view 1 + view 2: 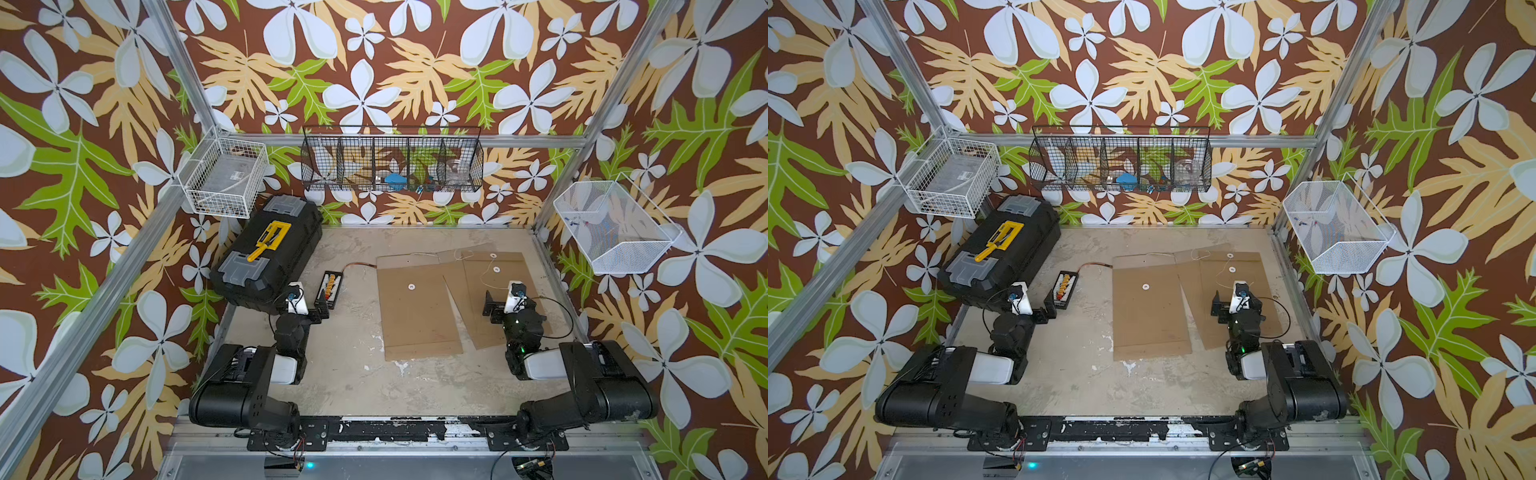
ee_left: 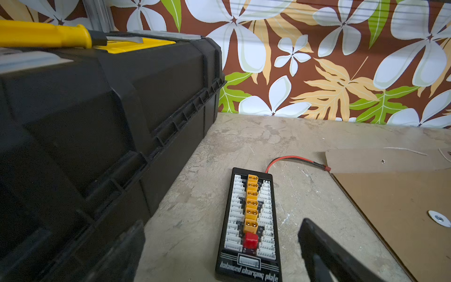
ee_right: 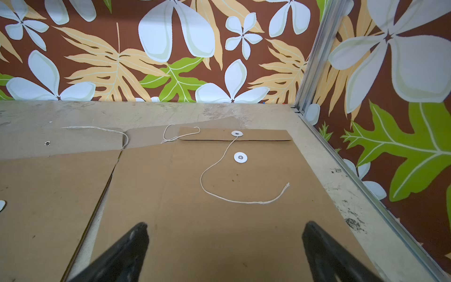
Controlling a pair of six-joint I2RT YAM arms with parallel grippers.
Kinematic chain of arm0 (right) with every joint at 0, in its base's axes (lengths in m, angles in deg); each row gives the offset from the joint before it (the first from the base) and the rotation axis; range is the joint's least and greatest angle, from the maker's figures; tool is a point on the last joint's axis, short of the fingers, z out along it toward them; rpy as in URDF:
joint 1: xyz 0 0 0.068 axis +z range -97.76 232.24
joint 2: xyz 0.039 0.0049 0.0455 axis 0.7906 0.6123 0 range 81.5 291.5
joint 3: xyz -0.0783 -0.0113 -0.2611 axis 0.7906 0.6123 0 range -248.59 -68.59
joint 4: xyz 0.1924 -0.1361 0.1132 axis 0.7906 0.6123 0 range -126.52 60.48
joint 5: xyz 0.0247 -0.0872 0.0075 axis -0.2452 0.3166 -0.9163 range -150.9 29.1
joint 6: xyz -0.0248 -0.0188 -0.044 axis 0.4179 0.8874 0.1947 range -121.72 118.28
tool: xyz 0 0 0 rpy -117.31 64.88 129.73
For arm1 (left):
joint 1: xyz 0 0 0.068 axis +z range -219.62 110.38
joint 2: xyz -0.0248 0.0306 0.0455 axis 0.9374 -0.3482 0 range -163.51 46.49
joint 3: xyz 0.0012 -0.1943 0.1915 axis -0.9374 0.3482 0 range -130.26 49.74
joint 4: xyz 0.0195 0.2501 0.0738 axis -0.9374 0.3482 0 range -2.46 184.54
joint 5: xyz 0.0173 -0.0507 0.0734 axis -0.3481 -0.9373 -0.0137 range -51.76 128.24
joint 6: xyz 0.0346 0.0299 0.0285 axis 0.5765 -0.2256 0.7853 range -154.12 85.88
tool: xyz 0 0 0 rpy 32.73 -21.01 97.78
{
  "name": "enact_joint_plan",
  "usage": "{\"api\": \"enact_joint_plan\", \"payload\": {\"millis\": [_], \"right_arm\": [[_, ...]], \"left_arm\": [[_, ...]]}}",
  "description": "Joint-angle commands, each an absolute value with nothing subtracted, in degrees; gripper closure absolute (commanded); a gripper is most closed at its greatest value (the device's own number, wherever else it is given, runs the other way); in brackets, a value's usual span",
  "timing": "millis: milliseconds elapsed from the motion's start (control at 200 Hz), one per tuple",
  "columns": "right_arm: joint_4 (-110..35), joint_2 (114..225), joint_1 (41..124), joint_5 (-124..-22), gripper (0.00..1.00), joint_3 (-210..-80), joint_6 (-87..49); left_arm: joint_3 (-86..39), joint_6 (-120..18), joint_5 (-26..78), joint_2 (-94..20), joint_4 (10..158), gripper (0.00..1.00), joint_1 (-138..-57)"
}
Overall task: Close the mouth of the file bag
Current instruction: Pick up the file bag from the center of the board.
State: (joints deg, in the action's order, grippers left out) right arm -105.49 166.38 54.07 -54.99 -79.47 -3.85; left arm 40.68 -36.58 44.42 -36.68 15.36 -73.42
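A: Bags first. Where?
B: Three, brown, flat on table, right of middle, one with its flap open partly under the right one. Left bag square to the edge, right bag turned a bit. Touching at the far end, splaying apart toward the arms.
A: Mouths?
B: Left bag: open. Open flap laid out flat toward the back wall, left string trailing off it. Right bag: folded flap down over the mouth. Not tied, though. Right string: fixed at top washer, lying in a loose curve across the bag, passing beside lower washer, not wound on it.
A: Extra string?
B: Yes, loop by the folded flap's corner. Cannot tell whose.
A: Right hand?
B: Fingers wide apart, empty. Over the near half of right bag, pointing toward the washers. Not touching the paper.
A: Left hand?
B: Spread wide too, nothing in it. Low over table at the near end of plate, toolbox just beside. Well apart from all three bags.
A: Other stuff?
B: Plate: black charging board, row of yellow plugs, one red. Red-black lead running off its far end, stopping right at open flap's edge. Screwdriver, yellow handle, lying on toolbox lid. Black basket up on the back wall, bits inside too small to call.
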Motion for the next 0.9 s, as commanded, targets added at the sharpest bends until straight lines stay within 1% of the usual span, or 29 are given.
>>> {"api": "enact_joint_plan", "payload": {"millis": [0, 60, 165, 656, 681, 726, 751, 786, 841, 896], "right_arm": [[-107.36, 166.23, 54.09, -55.06, 0.00, -79.49, -3.74], [-107.36, 166.25, 54.09, -55.01, 0.00, -79.45, -3.79], [-107.40, 166.26, 54.09, -55.05, 0.00, -79.49, -3.76], [-107.20, 166.34, 54.08, -55.08, 0.00, -79.67, -3.67], [-107.35, 166.25, 54.09, -55.14, 0.00, -79.55, -3.69], [-107.64, 166.06, 54.09, -54.91, 0.00, -79.49, -3.61], [-108.40, 165.63, 54.33, -54.09, 0.00, -79.60, -3.78], [-103.56, 162.95, 55.36, -52.10, 0.00, -80.75, -3.14], [-88.00, 157.58, 57.93, -47.70, 0.00, -86.23, -3.08], [-73.17, 154.75, 60.25, -43.79, 0.00, -93.46, -6.65]], "left_arm": [[40.43, -35.70, 43.96, -36.52, 14.69, 0.00, -73.30], [40.42, -35.77, 44.16, -36.55, 14.68, 0.00, -73.26], [40.63, -37.02, 47.44, -36.47, 14.52, 0.00, -73.29], [40.50, -37.11, 47.43, -36.52, 14.59, 0.00, -73.23], [40.51, -37.35, 48.73, -36.37, 14.34, 0.00, -73.34], [39.98, -38.36, 54.03, -34.56, 16.59, 0.00, -74.06], [39.63, -38.43, 54.66, -33.00, 18.42, 0.00, -74.19], [38.83, -37.85, 54.29, -30.66, 21.63, 0.00, -74.49], [36.62, -35.88, 55.84, -27.40, 27.81, 0.00, -76.61], [34.21, -35.13, 58.81, -24.80, 33.35, 0.00, -78.97]]}}
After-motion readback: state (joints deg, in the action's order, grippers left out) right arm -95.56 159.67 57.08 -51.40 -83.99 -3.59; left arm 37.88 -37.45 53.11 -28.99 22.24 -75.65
